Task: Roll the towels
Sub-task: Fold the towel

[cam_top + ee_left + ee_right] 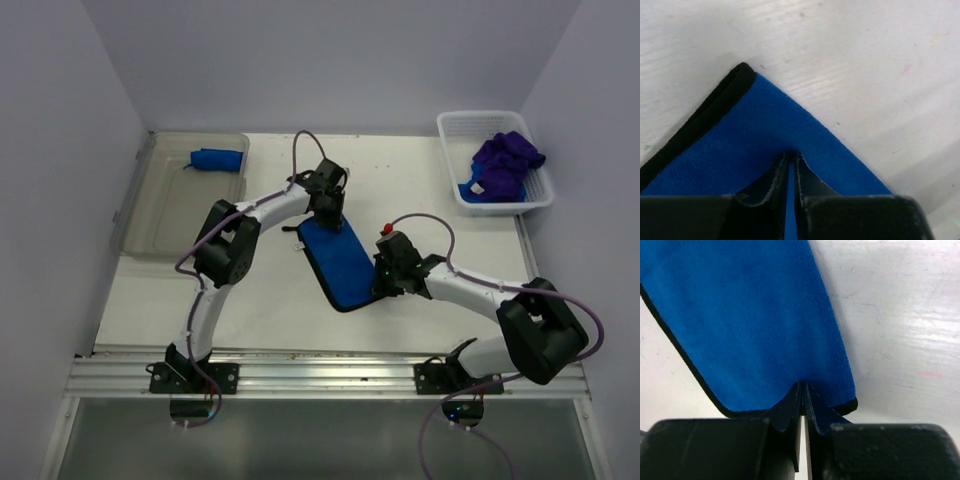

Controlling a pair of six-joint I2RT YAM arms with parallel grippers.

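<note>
Starting at the upper left of the overhead view, a clear tray (pixel 160 215) sits on the desk (pixel 270 305) with one rolled towel (pixel 217 159), bright blue, lying at its far end.

Right of the tray, the left arm bends up and across toward the centre. The left tool (pixel 328 208) points down onto the far right corner of the blue towel (pixel 340 262). In the left wrist view its fingers (pixel 807 182) are drawn in to a thin slit. Their tips meet on the cloth a little way in from the corner, and the dark edging runs off to the lower left.

The blue towel lies flat and unrolled in the middle of the desk. It is slanted, with its long sides running from upper left to lower right.

At the towel's lower right corner sits the right tool (pixel 385 282). In the right wrist view it is closed down just as narrowly, its fingers (pixel 785 412) over the towel's short hemmed edge. The rest of the cloth spreads away toward the top of that view.

Farther right, in the upper right corner of the overhead view, a white basket (pixel 500 206) holds a heap of purple towels (pixel 508 158). A bit of blue cloth (pixel 468 190) shows beneath them at the near left side.
</note>
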